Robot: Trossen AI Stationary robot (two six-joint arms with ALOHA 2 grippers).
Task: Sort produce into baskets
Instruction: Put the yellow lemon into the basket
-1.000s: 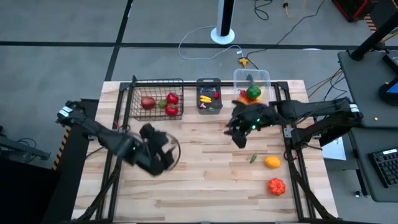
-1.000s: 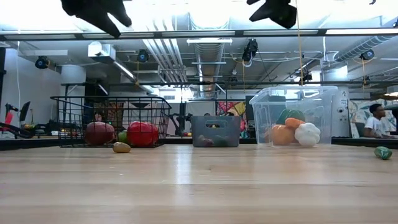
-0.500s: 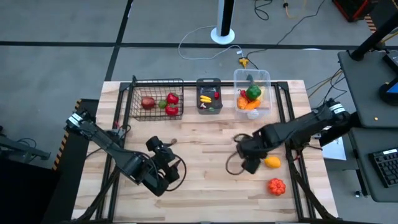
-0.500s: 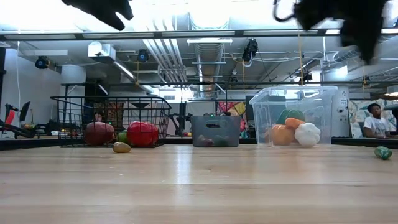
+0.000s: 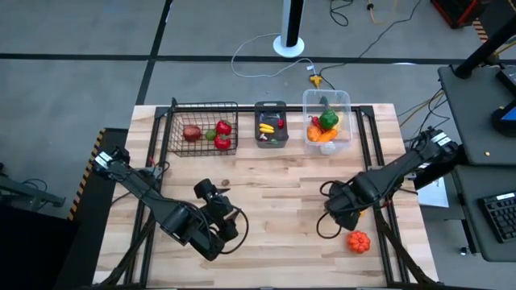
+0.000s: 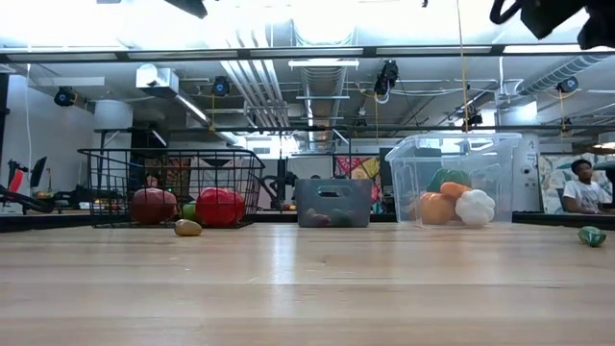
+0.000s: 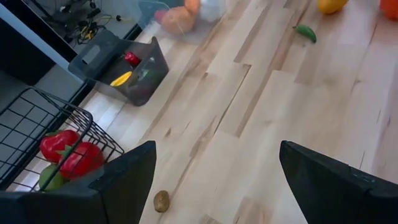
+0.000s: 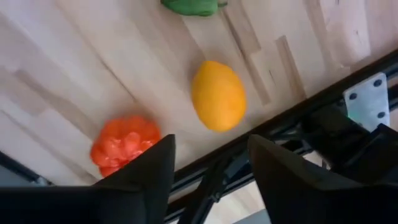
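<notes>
Hovering part-open (nothing held), the right gripper (image 5: pixel 345 211) could nudge the rounded lemon (image 8: pixel 217 95) off the table edge (image 8: pixel 298 115).

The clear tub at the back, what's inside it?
The clear tub holds a white garlic, orange pieces and something green. Anything beneath them is hidden.

Wire basket (image 6: pixel 171 185) at far left edge of tabletop (image 6: pixel 307 288), holding a dark red fruit (image 6: pixel 152 205), a green piece (image 6: pixel 189 210) and a red pepper (image 6: pixel 220 206). Small brown item (image 6: pixel 187 228) on the wood just in front of it. Grey bin (image 6: pixel 332 202) mid far edge. Clear tub (image 6: pixel 461 178) right of it with orange pieces (image 6: pixel 437 206), something green (image 6: pixel 452 178), white garlic (image 6: pixel 475 207). Green chilli (image 6: pixel 592 235) at right edge. Person (image 6: pixel 579 185) seated beyond
</notes>
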